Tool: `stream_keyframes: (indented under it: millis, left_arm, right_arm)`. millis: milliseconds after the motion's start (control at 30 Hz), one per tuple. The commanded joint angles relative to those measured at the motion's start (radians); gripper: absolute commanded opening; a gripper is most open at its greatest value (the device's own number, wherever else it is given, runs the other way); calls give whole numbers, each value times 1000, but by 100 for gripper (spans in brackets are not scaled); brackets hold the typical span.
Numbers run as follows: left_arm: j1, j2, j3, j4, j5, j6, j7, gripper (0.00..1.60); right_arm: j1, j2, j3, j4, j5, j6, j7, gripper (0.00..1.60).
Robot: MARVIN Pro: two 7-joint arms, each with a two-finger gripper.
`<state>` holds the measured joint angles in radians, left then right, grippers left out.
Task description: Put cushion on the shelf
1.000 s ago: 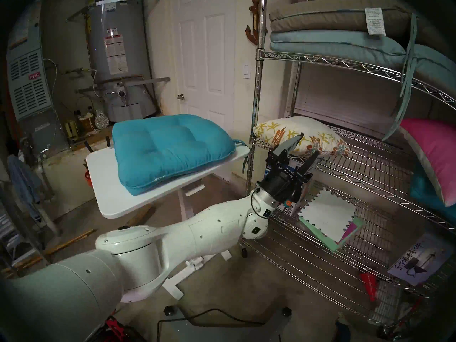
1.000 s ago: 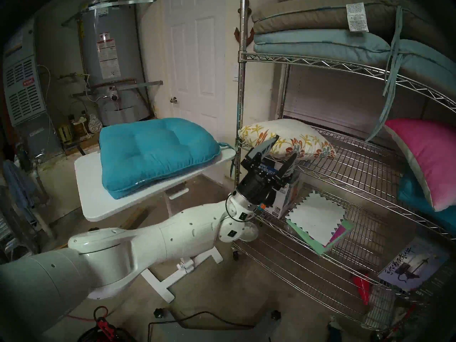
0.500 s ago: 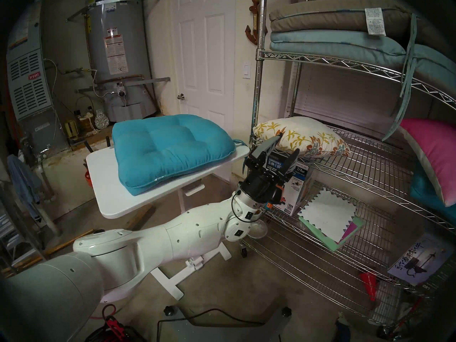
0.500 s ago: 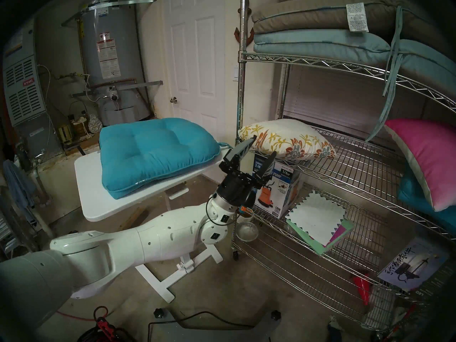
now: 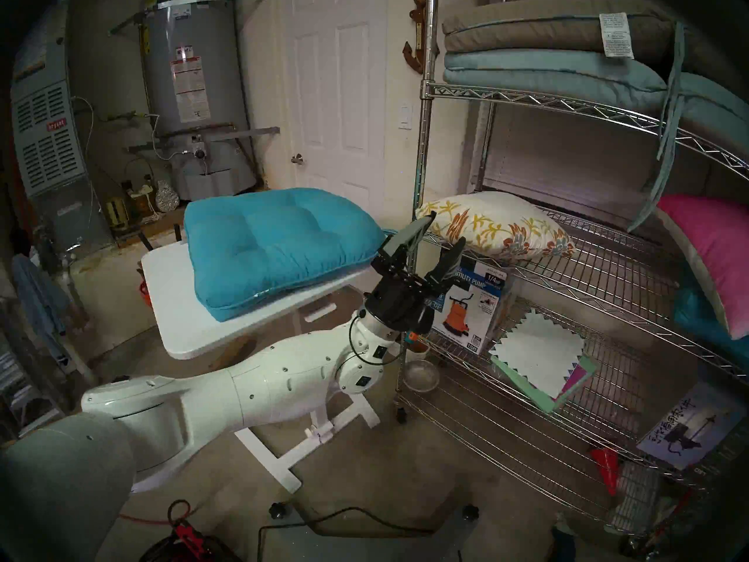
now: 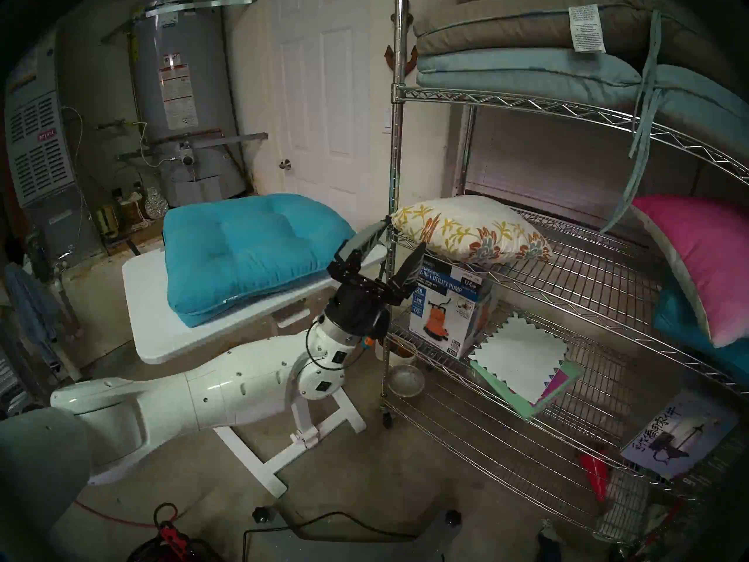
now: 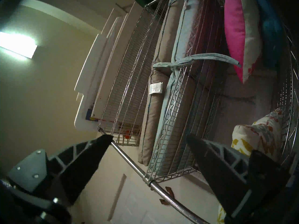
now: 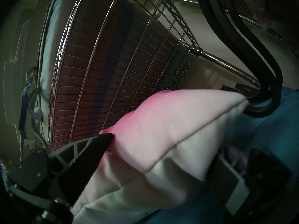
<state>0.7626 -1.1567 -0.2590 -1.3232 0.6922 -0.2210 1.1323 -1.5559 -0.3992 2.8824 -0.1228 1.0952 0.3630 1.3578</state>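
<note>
- Your floral cushion (image 5: 496,224) already lies flat on the shelf (image 5: 608,265), on the middle wire tier at its left front corner, touching the grid, its near corner just beside the chrome post.
- Its long axis runs left to right along the front edge of that tier; nothing rests on top of it.
- Your left gripper (image 5: 429,241) is spread wide and holds nothing. It points up and forward, just beside the post. One finger shows left of the post and the other right of it, below the cushion's front edge and apart from the fabric.
- From that gripper the cushion lies up and to the right, close by. In the left wrist view it shows only at the right edge, beyond the right finger (image 7: 215,167).
- The left arm is the nearer one to this cushion by far. The right gripper (image 8: 155,154) is at the other end of the tier, its fingers wide either side of the pink-to-white pillow (image 8: 169,130); whether they press it I cannot tell.
- Judging from how things lie, the placing looks done. Mind the post if you draw the left arm clear.
- The teal tufted cushion (image 5: 279,245) sits on the white surface (image 5: 178,318), left of the shelf.
</note>
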Motion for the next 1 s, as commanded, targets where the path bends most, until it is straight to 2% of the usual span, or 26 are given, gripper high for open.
stream_keyframes:
  millis: [0,500,833,867,900,967]
  left_arm:
    - [-9,95,-29,-103,-20,16,-26,160]
    - [-15,229,-73,-269,-102,35,-139,160]
    - [-7,316,-77,-365,-181,53,-268,160]
    - [-6,330,-75,-383,-199,56,-295,109]
    - [-6,339,-74,-395,-209,58,-314,0]
    - [-4,345,-73,-402,-216,61,-326,0]
  right_arm:
    - [-5,-17,-3,11,-1,2,-1,160]
    - [-5,-18,-3,11,-1,2,-1,160]
    - [-5,-19,-3,11,0,2,-1,160]
    - [-6,-19,-3,11,0,2,-1,160]
    - [-6,-19,-3,11,0,2,-2,160]
    - [-6,-19,-3,11,0,2,-2,160]
